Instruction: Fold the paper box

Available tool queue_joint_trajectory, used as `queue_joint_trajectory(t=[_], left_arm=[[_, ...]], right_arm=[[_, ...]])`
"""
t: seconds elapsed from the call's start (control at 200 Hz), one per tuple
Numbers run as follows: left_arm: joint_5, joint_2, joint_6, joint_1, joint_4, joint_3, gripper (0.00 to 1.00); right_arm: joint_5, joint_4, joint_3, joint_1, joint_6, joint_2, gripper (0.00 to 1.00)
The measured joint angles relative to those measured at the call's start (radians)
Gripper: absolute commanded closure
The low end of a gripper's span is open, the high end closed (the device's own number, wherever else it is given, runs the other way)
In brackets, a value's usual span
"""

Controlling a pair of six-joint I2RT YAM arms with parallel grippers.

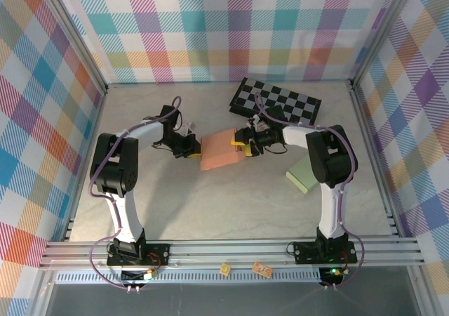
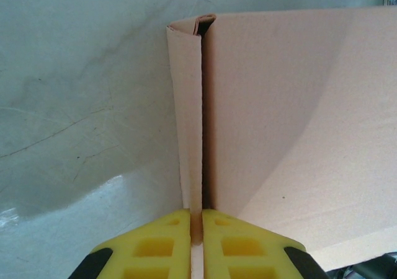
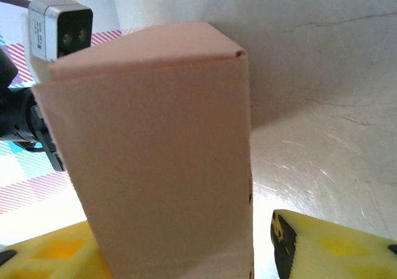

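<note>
Location: the paper box [image 1: 221, 151], salmon-coloured card, lies on the grey table [image 1: 231, 211] near its centre, between the two grippers.

Left gripper [image 1: 194, 147]: at the box's left end. In the left wrist view the left gripper [image 2: 196, 245] is closed down narrow. Its yellow fingers [image 2: 239, 245] stand almost together, pinching a thin folded flap [image 2: 186, 118] of the paper box [image 2: 298, 124] between them. The flap stands on edge, running straight away from the fingers. A broad panel of the box lies just beside it, to the right in that view.

Right gripper [image 1: 242, 143]: at the box's right end. In the right wrist view the right gripper [image 3: 177, 229] stands wide, its jaws astride the paper box [image 3: 155, 142]. The box rises between them as a tall closed form with a creased top edge. The right-hand finger [image 3: 329, 251] stands clear of the box wall, with bare table visible in the gap. The other finger [image 3: 43, 254] lies against or partly behind the box; contact cannot be confirmed. No clamping is evident on this side. The left arm's wrist camera [image 3: 60, 28] shows beyond the box.

Other items: a black-and-white checkerboard mat [image 1: 277, 102] lies behind the box toward the far wall. A pale green block [image 1: 303, 174] lies to the right, beside the right arm and well apart from the box.
</note>
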Motion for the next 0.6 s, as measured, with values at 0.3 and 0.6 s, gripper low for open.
queue_joint_trajectory(t=[0.3, 0.6], left_arm=[[-0.143, -0.173, -0.054, 0.0, 0.106, -0.119, 0.4], [-0.221, -0.454, -0.182, -0.007, 0.499, -0.205, 0.28]], right_arm=[[0.003, -0.017, 0.034, 0.006, 0.092, 0.01, 0.56], [0.006, -0.156, 0.094, 0.006, 0.154, 0.011, 0.58]])
